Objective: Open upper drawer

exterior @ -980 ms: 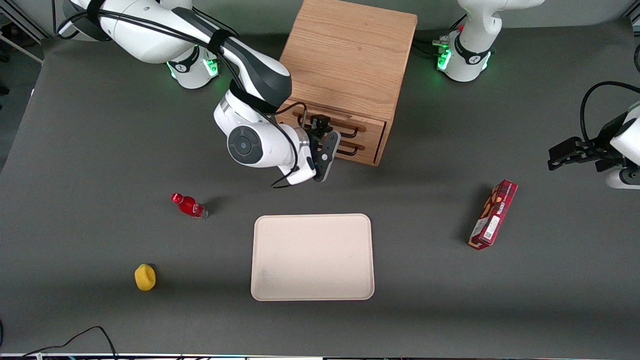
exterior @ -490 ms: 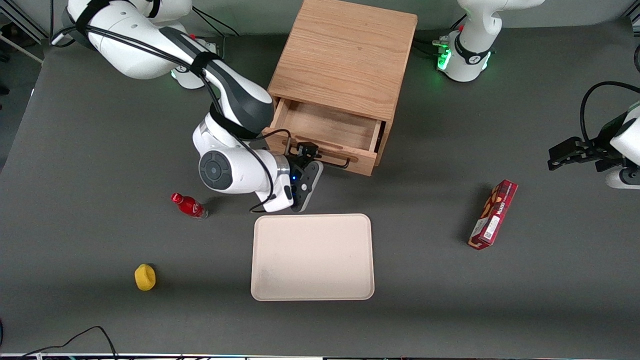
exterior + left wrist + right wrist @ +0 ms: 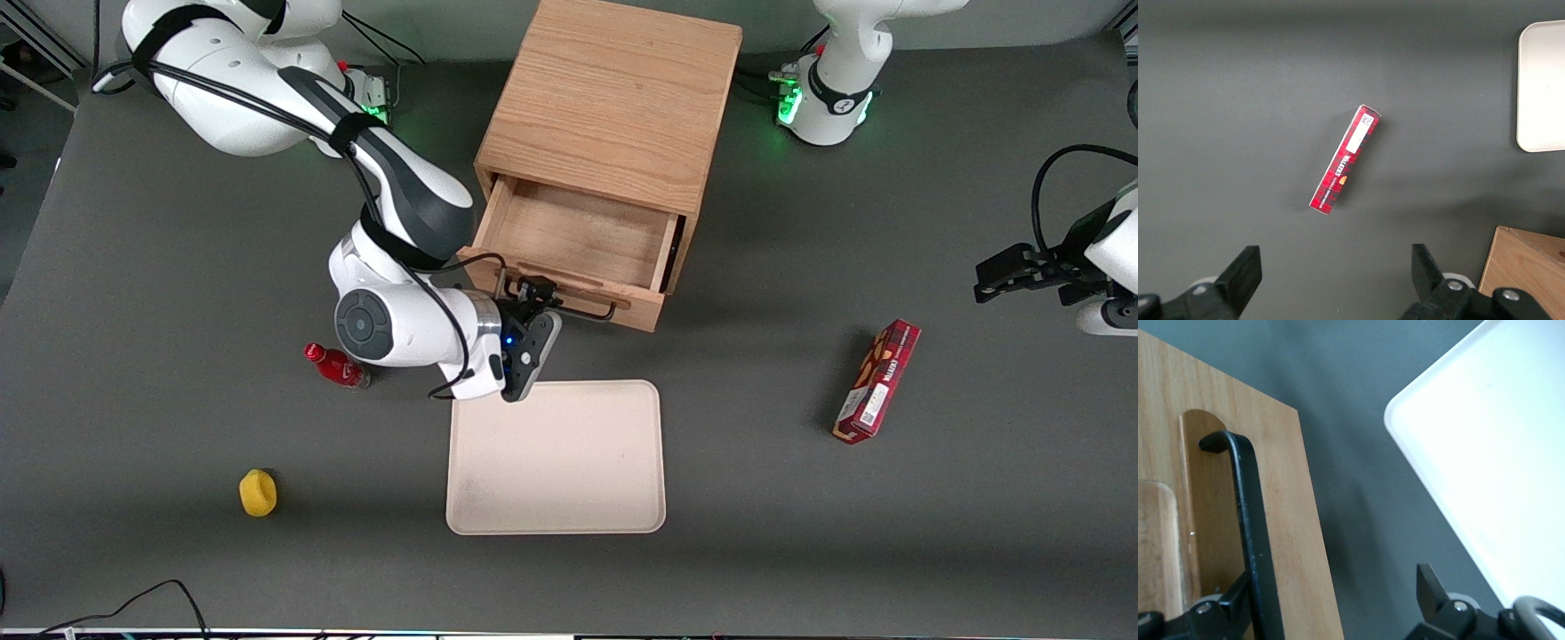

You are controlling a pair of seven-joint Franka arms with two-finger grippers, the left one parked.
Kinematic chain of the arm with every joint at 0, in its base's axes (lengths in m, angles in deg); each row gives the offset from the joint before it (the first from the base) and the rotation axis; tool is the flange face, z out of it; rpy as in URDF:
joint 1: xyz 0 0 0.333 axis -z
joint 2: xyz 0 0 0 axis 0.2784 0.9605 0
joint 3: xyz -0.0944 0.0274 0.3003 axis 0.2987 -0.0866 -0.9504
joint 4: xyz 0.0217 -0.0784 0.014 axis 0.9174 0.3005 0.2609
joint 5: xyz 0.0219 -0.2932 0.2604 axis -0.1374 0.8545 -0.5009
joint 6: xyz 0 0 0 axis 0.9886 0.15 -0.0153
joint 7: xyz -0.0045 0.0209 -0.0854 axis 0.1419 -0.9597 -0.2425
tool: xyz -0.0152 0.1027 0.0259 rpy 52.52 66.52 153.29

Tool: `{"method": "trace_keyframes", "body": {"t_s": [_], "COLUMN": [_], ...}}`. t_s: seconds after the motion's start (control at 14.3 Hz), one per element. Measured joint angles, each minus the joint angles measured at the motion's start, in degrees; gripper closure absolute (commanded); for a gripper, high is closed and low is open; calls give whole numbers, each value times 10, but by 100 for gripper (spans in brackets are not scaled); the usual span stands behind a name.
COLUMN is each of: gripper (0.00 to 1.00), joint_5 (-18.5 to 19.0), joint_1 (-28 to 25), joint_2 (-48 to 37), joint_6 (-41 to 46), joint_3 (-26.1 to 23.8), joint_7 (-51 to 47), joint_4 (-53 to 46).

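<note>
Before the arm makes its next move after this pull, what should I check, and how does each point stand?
1. Upper drawer pulled out of the cabinet: ok, its bare wooden floor shows.
2. Pincer at the black handle: ok, it is open with the bar between its fingers.
3. Free to back away from the handle: ok, nothing is clamped.
4. Tray apart from the drawer front: ok, it lies nearer the camera.
5. Red bottle clear of the wrist: cannot tell, it stands close beside it.
6. Lower drawer shut: cannot tell, it is hidden.
</note>
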State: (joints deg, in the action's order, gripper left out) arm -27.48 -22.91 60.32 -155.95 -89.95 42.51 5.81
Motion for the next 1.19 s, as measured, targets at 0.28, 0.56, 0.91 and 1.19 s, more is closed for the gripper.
{"method": "trace_keyframes", "body": {"t_s": [0.28, 0.56, 0.91, 1.19], "gripper": [0, 0, 0, 0], "joint_5": [1, 1, 2, 3], "joint_1": [2, 2, 2, 2], "joint_2": [23, 51, 75, 88], "joint_6": [31, 38, 38, 38], "joint_3": [20, 29, 39, 47], "joint_7": [0, 0, 0, 1], "joint_4": [-66, -116, -155, -182]}}
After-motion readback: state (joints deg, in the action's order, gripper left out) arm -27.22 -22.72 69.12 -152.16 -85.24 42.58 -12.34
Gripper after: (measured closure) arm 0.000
